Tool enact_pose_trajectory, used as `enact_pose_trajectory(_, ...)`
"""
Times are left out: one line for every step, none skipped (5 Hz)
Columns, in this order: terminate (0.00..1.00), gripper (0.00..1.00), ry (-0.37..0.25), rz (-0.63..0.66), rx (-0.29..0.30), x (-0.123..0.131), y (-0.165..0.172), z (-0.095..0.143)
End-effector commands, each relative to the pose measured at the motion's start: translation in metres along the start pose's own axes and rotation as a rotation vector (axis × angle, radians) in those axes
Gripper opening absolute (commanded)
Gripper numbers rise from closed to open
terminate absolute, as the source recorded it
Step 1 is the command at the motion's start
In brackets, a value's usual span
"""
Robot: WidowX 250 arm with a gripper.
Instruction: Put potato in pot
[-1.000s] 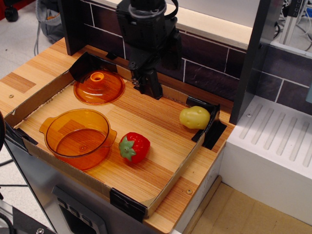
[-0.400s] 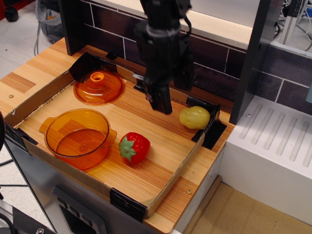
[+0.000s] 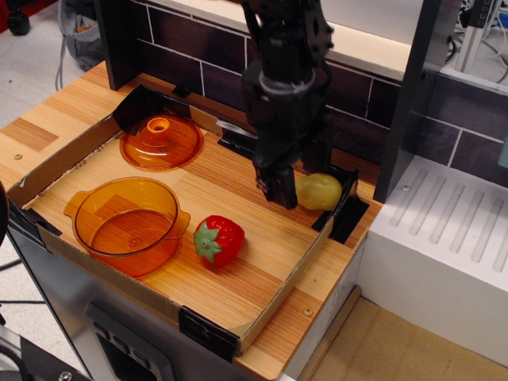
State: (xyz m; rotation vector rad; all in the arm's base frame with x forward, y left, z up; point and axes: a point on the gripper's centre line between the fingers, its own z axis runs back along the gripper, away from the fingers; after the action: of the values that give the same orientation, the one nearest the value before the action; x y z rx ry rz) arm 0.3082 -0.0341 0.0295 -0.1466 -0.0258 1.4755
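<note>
The pale-yellow potato (image 3: pixel 322 191) lies at the right end of the shallow cardboard tray, against its right wall. My gripper (image 3: pixel 295 176) hangs low just left of the potato. Its jaws look open, with the near black finger (image 3: pixel 275 184) covering the potato's left edge and nothing held. The orange translucent pot (image 3: pixel 127 222) stands empty at the tray's front left, well away from the gripper.
A red toy strawberry (image 3: pixel 218 240) lies between pot and potato. The domed orange lid (image 3: pixel 161 141) rests at the tray's back left. The tray's cardboard walls (image 3: pixel 278 294) with black corner tape ring the area. A dark brick wall stands behind, and a white ridged unit (image 3: pixel 444 238) at the right.
My gripper has moved right and down from near the lid's right side to just beside the potato. The potato, strawberry, pot and lid have not moved.
</note>
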Motion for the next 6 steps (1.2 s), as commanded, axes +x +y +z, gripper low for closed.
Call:
enact_pose_trajectory(0.00,1.00,-0.024,0.004,-0.056,-0.002,-0.014,-0.006)
enact_pose_trajectory(0.00,1.00,-0.023,-0.011,-0.009,-0.006,-0.012,-0.016)
enact_pose_trajectory(0.00,1.00,-0.027,-0.014,0.001,-0.011,-0.010,-0.021)
enact_pose_trajectory(0.00,0.00,-0.003,-0.021,-0.018,-0.012,-0.006,-0.013)
enact_pose_trajectory(0.00,0.00,0.012,-0.039,-0.019,-0.012,-0.006,0.002)
enact_pose_trajectory(0.00,0.00,0.040,-0.027,-0.035,-0.005,-0.010,0.022)
